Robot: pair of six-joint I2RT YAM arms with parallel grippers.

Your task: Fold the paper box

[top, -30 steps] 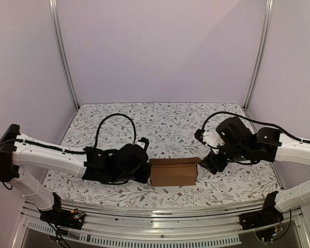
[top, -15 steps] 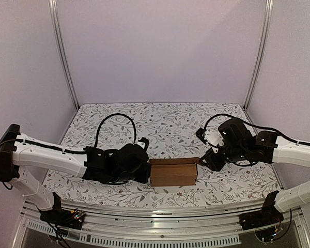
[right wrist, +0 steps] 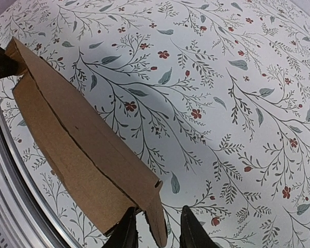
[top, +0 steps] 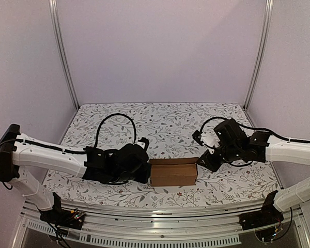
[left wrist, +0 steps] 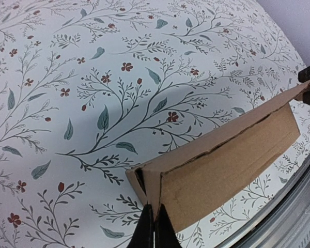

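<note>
Brown all over: found the paper box (top: 173, 172) on the flowered worktop (top: 160, 124), between both tools. Saw the left tool (left wrist: 154, 222) clamped tight on its left end, the right tool (right wrist: 157, 219) narrowly parted, straddling its right end.

Soft, even light from overhead, bright without glare, and the paper box (top: 173, 172) throws only a faint, fuzzy-edged shadow onto the floral table cover (top: 165, 119) just beside it. Both wrist views are crisp at the box. Away from the box, toward the corners, the pattern bows with clear wide-angle distortion.
</note>
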